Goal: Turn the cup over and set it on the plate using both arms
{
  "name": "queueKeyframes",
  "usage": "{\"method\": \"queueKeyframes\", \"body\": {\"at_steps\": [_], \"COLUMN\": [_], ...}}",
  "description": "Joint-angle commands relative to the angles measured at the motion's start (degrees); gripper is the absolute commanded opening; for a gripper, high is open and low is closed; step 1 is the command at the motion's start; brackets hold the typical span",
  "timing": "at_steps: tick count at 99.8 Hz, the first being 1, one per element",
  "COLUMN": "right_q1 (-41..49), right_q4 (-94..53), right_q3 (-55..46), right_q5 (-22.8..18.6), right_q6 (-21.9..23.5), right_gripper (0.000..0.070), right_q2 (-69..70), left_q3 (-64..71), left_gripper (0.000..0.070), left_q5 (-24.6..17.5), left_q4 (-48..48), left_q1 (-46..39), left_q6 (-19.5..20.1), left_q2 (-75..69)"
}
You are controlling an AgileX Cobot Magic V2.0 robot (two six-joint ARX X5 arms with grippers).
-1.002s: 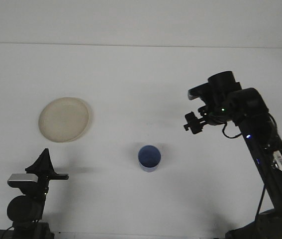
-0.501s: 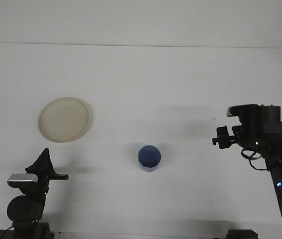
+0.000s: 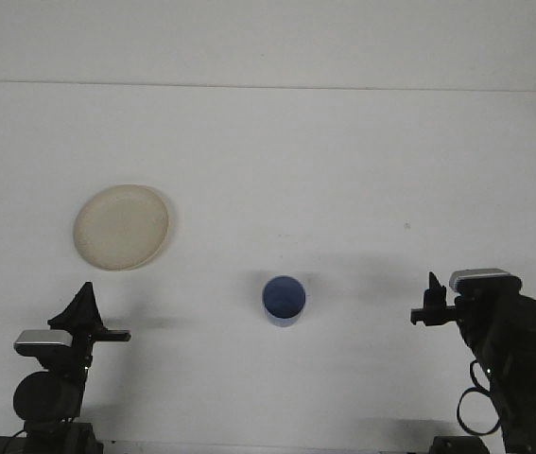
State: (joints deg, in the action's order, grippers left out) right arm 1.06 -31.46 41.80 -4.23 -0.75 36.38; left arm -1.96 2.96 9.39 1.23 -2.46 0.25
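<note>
from my remote station i saw the blue cup (image 3: 285, 301) standing alone near the middle of the white table (image 3: 286, 161), its round top facing the camera, well apart from the cream plate (image 3: 121, 226) lying up and to the left. the left gripper (image 3: 86, 305) sat low at the near left corner and the right gripper (image 3: 431, 305) low at the near right, to the right of the cup, neither touching anything. i could not tell from this view whether either gripper's fingers were spread or pressed together.
</note>
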Motion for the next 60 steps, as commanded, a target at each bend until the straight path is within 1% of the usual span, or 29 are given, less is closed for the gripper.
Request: {"method": "queueKeyframes", "body": {"at_steps": [1, 21, 26, 32, 60], "right_q1": [0.11, 0.11, 0.11, 0.11, 0.11], "right_q4": [3.21, 4.44, 4.42, 4.39, 4.42], "right_q3": [-1.90, -3.39, -3.39, -3.39, -3.39], "right_q5": [0.20, 0.28, 0.85, 1.55, 1.51], "right_q6": [0.83, 0.24, 0.24, 0.22, 0.31], "right_gripper": [0.0415, 0.0415, 0.0415, 0.0415, 0.0415], "right_q2": [-2.82, -9.86, -10.88, -11.43, -11.58], "left_q3": [1.05, 1.05, 1.05, 1.05, 1.05], "left_gripper": [0.0012, 0.0012, 0.0012, 0.0012, 0.0012], "left_q5": [-0.26, -0.26, -0.26, -0.26, -0.26], "left_q4": [0.59, 0.59, 0.59, 0.59, 0.59], "left_q1": [-0.11, -0.11, -0.11, -0.11, -0.11], "left_q6": [0.24, 0.24, 0.24, 0.24, 0.24], "left_q2": [-0.07, -0.07, -0.07, -0.07, -0.07]}}
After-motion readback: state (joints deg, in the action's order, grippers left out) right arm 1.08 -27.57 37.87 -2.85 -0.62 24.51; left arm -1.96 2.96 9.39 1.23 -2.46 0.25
